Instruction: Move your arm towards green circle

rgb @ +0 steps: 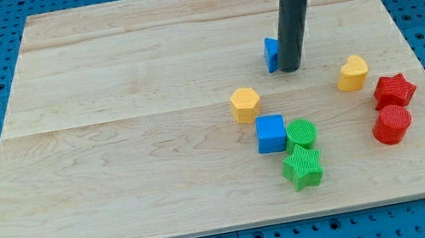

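Observation:
The green circle (302, 132) lies on the wooden board (134, 115) at the lower right, touching a blue cube (270, 133) on its left and a green star (303, 167) below it. My tip (290, 68) stands well above the green circle, toward the view's top, right beside a small blue block (272, 54) that it partly hides. The dark rod rises from the tip to the top edge of the view.
A yellow hexagon (245, 104) lies left of and above the blue cube. A yellow heart-like block (352, 73), a red star (395, 90) and a red cylinder (392, 124) sit near the board's right edge.

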Controlling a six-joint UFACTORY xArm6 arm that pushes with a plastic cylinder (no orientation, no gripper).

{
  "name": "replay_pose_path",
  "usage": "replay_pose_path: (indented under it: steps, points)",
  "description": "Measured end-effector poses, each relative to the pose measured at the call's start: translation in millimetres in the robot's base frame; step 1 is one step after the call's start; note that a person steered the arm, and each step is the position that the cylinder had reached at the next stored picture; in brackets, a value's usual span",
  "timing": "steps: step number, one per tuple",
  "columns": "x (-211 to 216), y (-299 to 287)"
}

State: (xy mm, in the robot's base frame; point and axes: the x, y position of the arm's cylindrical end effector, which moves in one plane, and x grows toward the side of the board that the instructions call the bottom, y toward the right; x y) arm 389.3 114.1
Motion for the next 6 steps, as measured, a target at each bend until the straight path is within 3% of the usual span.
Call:
replay_pose_path:
  steps: [2, 3, 6]
  points:
    - [-62.8, -8.4]
    - [-64.3, -18.3]
    - [31.0, 0.1]
